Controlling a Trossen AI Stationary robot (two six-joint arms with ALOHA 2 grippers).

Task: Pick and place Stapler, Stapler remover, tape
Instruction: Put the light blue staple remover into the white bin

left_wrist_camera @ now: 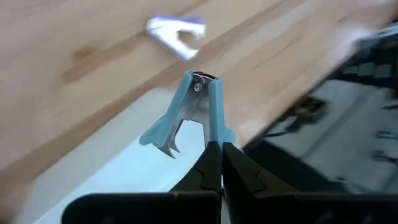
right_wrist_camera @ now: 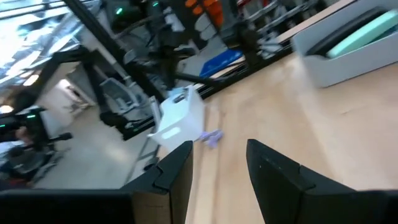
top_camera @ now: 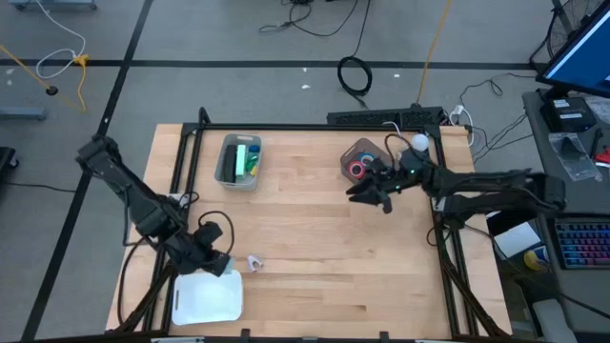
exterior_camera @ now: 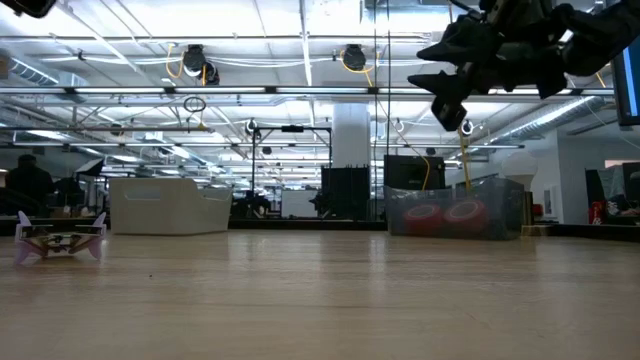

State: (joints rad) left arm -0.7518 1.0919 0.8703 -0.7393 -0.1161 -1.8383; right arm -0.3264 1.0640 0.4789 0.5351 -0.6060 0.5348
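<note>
Two grippers are mine: my left gripper (left_wrist_camera: 214, 146), above the white tray (top_camera: 206, 297) at the table's (top_camera: 315, 257) front left corner, pinches a blue staple remover (left_wrist_camera: 189, 112); my right gripper (top_camera: 367, 193) hangs with fingers apart, holding nothing, beside the clear bin (top_camera: 360, 159) of tape (top_camera: 357, 171) near the back right corner.

Wooden table (top_camera: 315, 257) as landmark. White bin (top_camera: 207, 297) at its near-left corner. Grey bin (top_camera: 227, 164) on its far-left part. Clear bin (top_camera: 349, 152) on its far-right part. Coiled black cable (top_camera: 355, 74) on floor beyond its far edge.
</note>
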